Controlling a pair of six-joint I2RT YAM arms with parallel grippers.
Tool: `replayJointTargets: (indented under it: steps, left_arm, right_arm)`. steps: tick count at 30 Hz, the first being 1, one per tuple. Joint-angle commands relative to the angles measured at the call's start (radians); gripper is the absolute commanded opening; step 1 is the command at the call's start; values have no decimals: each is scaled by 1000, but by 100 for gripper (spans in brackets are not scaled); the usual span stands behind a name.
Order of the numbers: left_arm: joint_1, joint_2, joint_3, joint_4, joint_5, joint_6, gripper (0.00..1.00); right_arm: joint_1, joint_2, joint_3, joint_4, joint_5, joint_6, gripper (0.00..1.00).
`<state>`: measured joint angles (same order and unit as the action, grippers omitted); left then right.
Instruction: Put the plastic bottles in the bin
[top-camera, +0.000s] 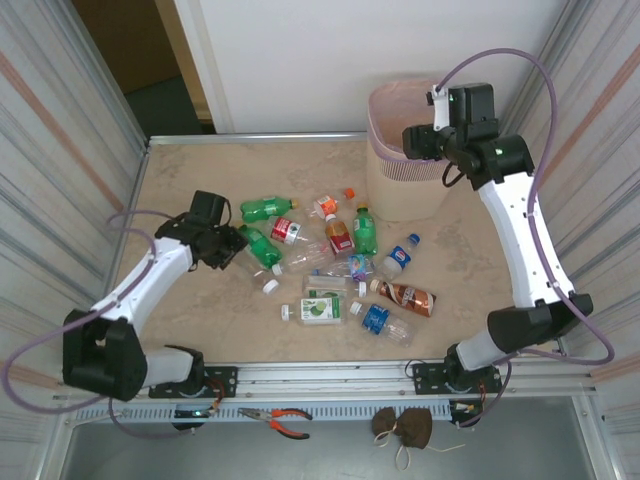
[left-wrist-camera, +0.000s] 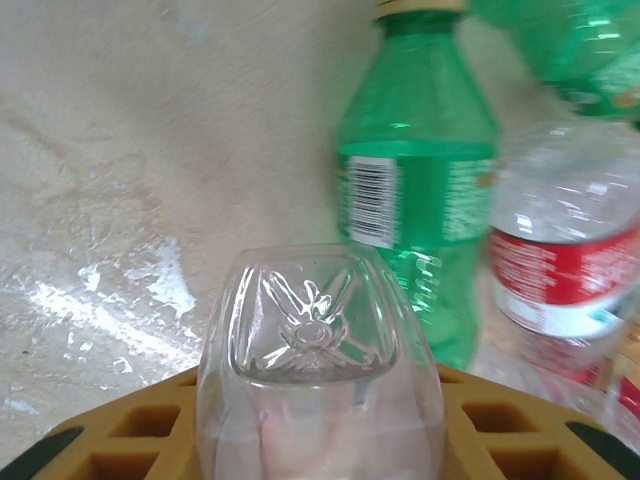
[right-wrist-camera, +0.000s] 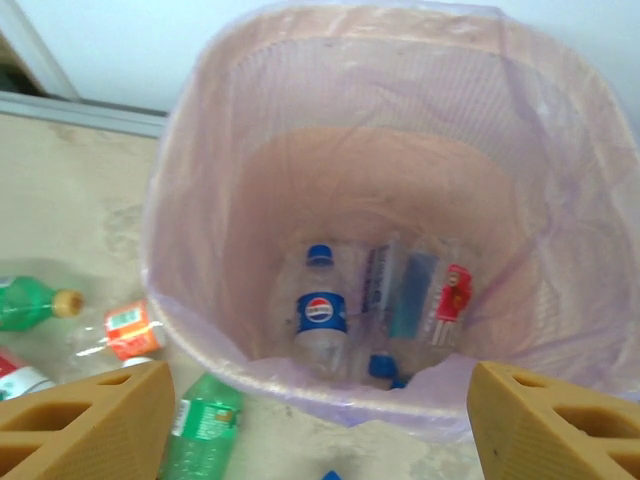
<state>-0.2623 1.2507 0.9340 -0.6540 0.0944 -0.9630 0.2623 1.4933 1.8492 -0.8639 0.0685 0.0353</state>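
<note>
One clear bottle (left-wrist-camera: 318, 350) between the yellow fingers (left-wrist-camera: 120, 445) of the left gripper (top-camera: 230, 247), at middle left of the top view. Jaws closed around it, as far as can be judged. Base turned up toward the wrist camera, the rest cut by the lower edge, so its long axis hard to tell. Just ahead, a green bottle (left-wrist-camera: 415, 200) lying with its cap toward the upper edge of the wrist picture, and beside it a red-labelled bottle (left-wrist-camera: 560, 270). Further right, around the centre of the table (top-camera: 200, 180), the other plastic bottles (top-camera: 340, 270), scattered on their sides. At upper right the bin (top-camera: 390, 190), well apart from the left gripper, diagonally up and right from it. Above its mouth the right gripper (right-wrist-camera: 320, 395), fingers wide apart, holding nothing; binned bottles (right-wrist-camera: 322, 315) at its bottom. Next, probably, to lift and carry rightward over the pile. Nearer to the bin by far: the right arm.
</note>
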Motion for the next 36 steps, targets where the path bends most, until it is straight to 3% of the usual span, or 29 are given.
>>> replayJointTargets:
  steps: [1,10,18,24,36]
  left_arm:
    - [9,-106,-15,82,23,133,40]
    - [20,-288,-18,339,162,255,36]
    - [21,-309,8,558,313,269,35]
    - [22,-280,62,583,347,253,35]
    - [21,-255,68,616,382,218,34]
  right_arm:
    - [7,-80,-77,105,-124,57,76]
    - [79,-249,-360,415,-366,144,75]
    - [299,-268,-457,549,-328,140,76]
    - [465,-204,-458,610,-290,117,78]
    - [603,-14,-357,652,-284,150,87]
